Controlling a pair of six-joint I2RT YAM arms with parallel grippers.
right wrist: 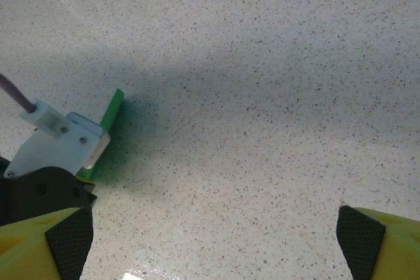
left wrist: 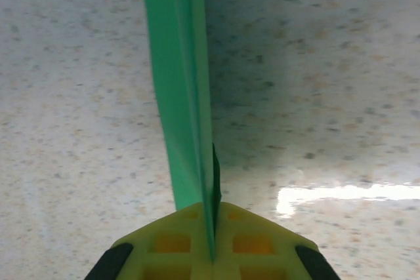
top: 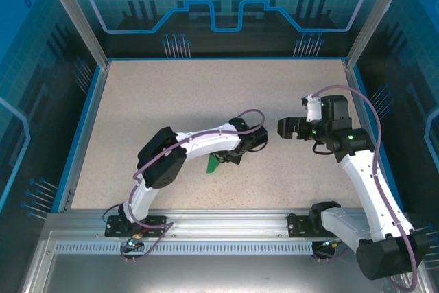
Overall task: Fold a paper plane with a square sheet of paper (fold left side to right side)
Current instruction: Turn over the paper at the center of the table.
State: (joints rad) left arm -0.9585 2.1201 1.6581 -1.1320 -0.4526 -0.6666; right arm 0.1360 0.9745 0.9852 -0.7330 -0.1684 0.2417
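Note:
The bright green sheet of paper (left wrist: 174, 96) looks like a narrow strip because I see it edge-on in the left wrist view. My left gripper (left wrist: 213, 240) is shut on its near end, and the rest runs away from the fingers just above the table. From above, the paper (top: 212, 164) pokes out below the left gripper (top: 222, 158) near the table's middle. My right gripper (top: 279, 129) hovers open to the right of it, holding nothing. In the right wrist view the open right gripper (right wrist: 216, 240) faces bare table, with the green paper (right wrist: 113, 113) partly hidden behind the left wrist.
The speckled beige table (top: 171, 101) has blue rails along its left (top: 82, 128) and right sides and a metal frame (top: 226, 231) at the near edge. The white housing on the left wrist (right wrist: 62, 142) sits close to my right gripper's left finger.

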